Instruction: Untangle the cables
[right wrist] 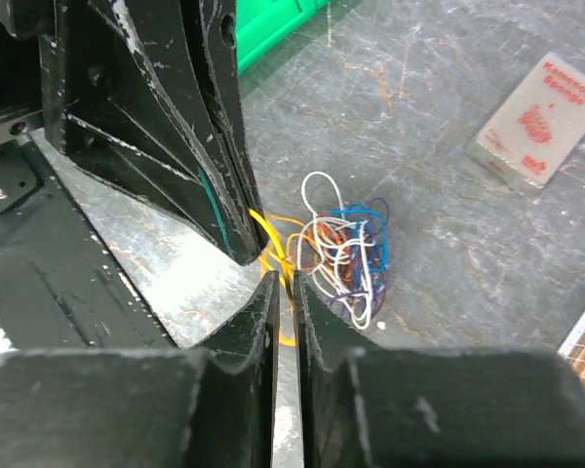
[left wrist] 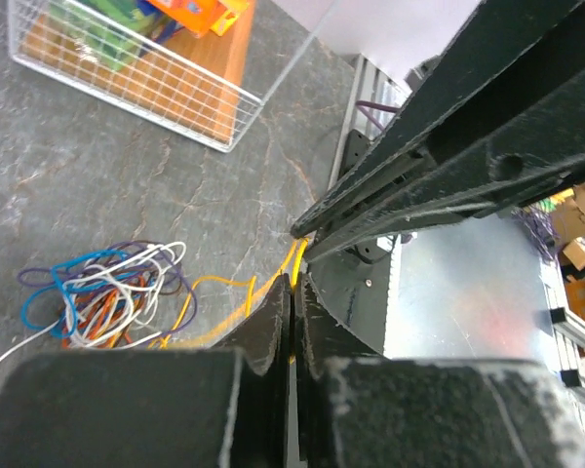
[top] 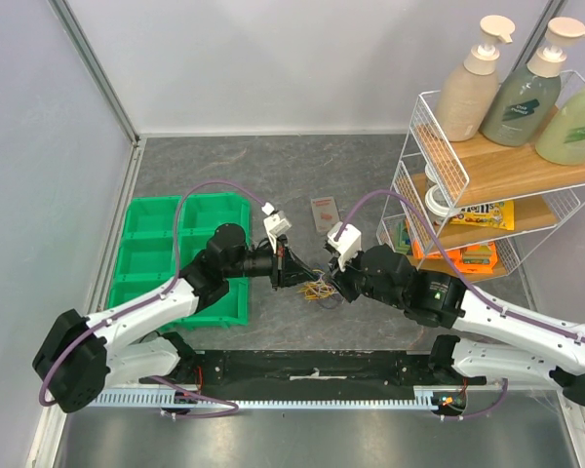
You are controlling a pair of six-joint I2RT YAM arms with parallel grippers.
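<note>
The cables (top: pixel 322 290) lie as a small tangle of yellow, blue, white, orange and purple wires (left wrist: pixel 102 292) on the grey table between the two arms. One yellow cable (left wrist: pixel 214 284) runs out of the tangle (right wrist: pixel 349 252) to both grippers. My left gripper (left wrist: pixel 292 285) is shut on that yellow cable, and its tips (top: pixel 305 276) sit just left of the tangle. My right gripper (right wrist: pixel 284 277) meets it tip to tip from the right (top: pixel 337 285), its jaws almost together with the yellow cable (right wrist: pixel 264 227) running between them.
Green bins (top: pixel 156 255) sit at the left behind my left arm. A white wire rack (top: pixel 447 168) with bottles and snack packs stands at the right (left wrist: pixel 146 90). A small sponge packet (top: pixel 325 212) lies beyond the tangle (right wrist: pixel 534 134).
</note>
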